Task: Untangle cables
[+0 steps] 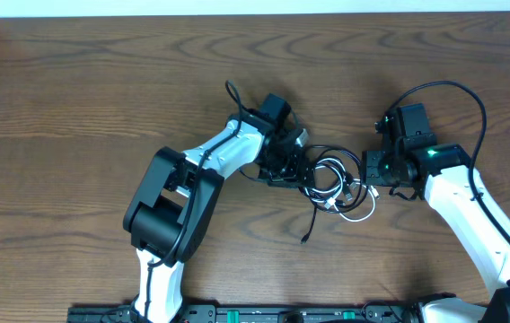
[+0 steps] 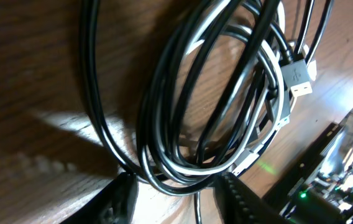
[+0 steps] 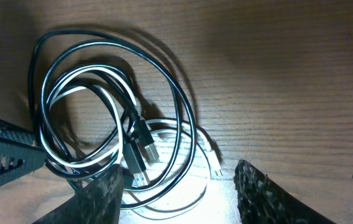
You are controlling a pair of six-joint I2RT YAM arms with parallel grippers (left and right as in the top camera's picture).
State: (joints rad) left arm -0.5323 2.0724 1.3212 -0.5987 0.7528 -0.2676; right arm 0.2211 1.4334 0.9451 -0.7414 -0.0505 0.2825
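At least three cables lie tangled in one loose coil at the middle of the wooden table, between the two arms. The black cables and the white cable loop through each other several times. In the overhead view a black tail trails from the coil toward the near edge, and a white loop bulges out on the coil's right, near side.

The left gripper sits against the coil's left side. Its fingers stand apart with the bend of the bundle lying between them. Both tips look to be touching the strands, but I cannot tell whether they pinch them. A USB plug with a bare metal tip rests on the far side of the coil in this wrist's view.

The right gripper is at the coil's right side, hovering over the table. Its jaws are wide apart and clamp nothing. One finger overlaps the edge of the coil, and the other finger stands over bare wood, clear of the strands. Two more plug ends lie side by side inside the loops.
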